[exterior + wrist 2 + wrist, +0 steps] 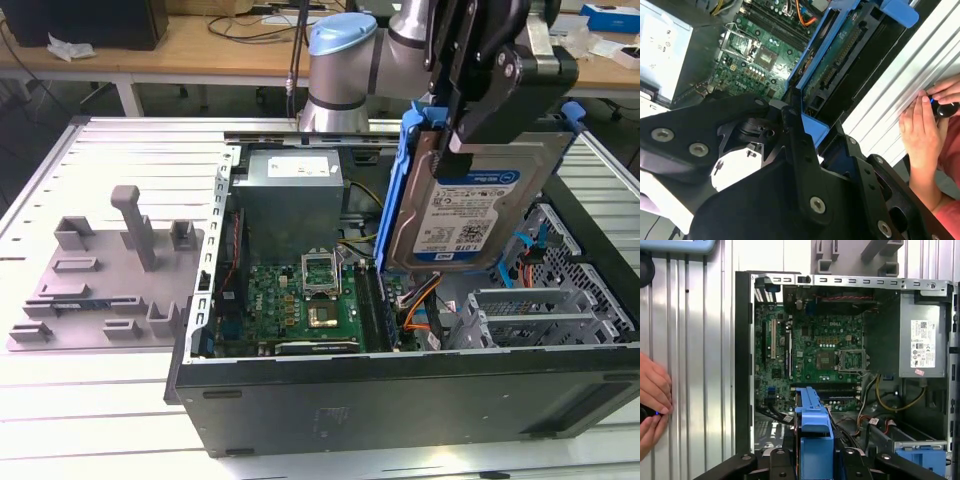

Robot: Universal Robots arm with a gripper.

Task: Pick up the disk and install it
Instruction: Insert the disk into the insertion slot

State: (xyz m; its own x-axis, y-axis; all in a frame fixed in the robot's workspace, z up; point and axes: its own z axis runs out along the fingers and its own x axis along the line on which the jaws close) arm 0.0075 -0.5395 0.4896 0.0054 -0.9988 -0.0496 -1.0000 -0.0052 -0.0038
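Note:
The disk (470,215), a silver-grey hard drive with a white-and-blue label in a bright blue carrier frame, hangs tilted on edge above the open computer case (400,390). My gripper (472,125) is shut on its upper edge. In the second wrist view the disk (840,65) shows its green circuit side between the black fingers (792,135). The first wrist view looks down the blue frame's edge (812,440) onto the motherboard (815,350). A metal drive cage (540,310) sits in the case below the disk.
A grey fixture plate (110,290) with posts lies on the slatted table at the exterior view's left. The power supply (290,195) fills the case's far corner. A person's hand (922,135) rests on the table beside the case, and shows again in the first wrist view (652,395).

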